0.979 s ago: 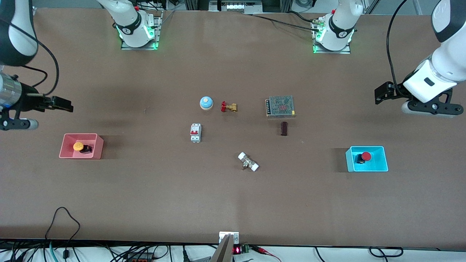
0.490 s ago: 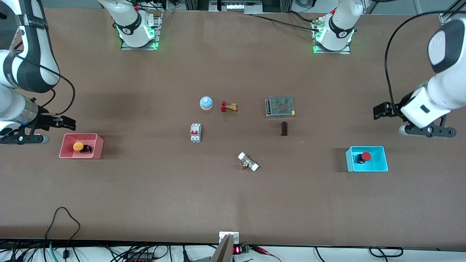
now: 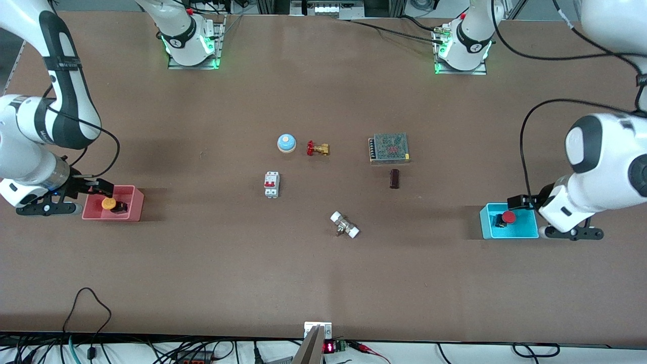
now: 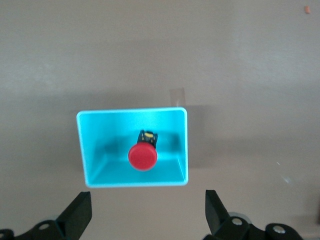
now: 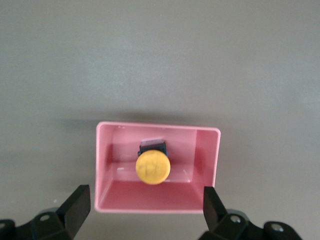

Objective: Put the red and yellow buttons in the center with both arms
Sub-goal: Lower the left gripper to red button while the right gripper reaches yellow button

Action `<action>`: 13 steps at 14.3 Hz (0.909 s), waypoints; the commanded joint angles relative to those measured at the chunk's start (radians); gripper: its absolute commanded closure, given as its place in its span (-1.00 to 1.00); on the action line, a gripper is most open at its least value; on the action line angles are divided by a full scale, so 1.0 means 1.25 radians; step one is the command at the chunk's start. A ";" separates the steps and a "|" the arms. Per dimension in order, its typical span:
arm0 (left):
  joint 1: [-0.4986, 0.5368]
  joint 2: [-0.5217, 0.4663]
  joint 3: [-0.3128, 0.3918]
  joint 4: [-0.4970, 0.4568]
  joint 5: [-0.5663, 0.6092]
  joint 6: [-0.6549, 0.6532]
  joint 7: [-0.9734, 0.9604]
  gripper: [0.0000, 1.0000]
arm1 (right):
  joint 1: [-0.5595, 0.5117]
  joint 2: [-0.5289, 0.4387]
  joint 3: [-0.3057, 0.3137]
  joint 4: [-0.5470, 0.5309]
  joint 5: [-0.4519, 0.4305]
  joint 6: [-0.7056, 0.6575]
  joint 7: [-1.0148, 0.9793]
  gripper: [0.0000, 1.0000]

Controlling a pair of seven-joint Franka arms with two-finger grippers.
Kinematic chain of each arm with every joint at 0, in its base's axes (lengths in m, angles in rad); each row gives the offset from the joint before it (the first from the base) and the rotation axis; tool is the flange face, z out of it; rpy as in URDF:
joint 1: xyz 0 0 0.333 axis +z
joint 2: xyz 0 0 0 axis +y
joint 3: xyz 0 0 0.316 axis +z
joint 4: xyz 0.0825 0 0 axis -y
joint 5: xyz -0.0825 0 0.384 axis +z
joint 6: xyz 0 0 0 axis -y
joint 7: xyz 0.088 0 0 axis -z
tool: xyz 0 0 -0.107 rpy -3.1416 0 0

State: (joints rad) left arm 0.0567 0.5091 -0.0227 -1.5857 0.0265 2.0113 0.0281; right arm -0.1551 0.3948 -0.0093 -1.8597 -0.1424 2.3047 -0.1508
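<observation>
left gripper [image 3: 516, 202] moved over cyan tray [image 3: 525, 233] | right gripper [image 3: 103, 188] over pink tray [image 3: 132, 212] | fingers spread, empty

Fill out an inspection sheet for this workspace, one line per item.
Surface: brown table, matte.
Job's things: yellow button in pink tray; red button in cyan tray; neither in the center yet.
Clutter: bell, brass valve, breaker, power supply, dark block, white-ended fitting.
Grippers: right end effector open over the pink tray; left end effector open over the cyan tray.
Cables: black cable loop at the table's near edge.
Surroundings: two more robot arms at the table's far edge.
</observation>
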 commanded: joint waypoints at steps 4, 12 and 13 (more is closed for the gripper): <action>0.021 0.077 0.000 -0.036 0.018 0.132 0.028 -1.00 | -0.024 0.055 0.010 -0.001 -0.025 0.073 -0.016 -1.00; 0.032 0.079 -0.001 -0.140 0.018 0.260 0.044 -0.55 | -0.034 0.116 0.010 -0.002 -0.024 0.116 -0.031 -1.00; 0.032 0.079 -0.002 -0.143 0.018 0.259 0.044 -0.30 | -0.035 0.121 0.010 -0.002 -0.025 0.120 -0.030 -1.00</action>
State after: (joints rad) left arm 0.0905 0.6264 -0.0202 -1.7360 0.0373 2.3215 0.0642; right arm -0.1804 0.5354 -0.0093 -1.8597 -0.1605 2.4320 -0.1737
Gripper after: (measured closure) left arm 0.097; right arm 0.000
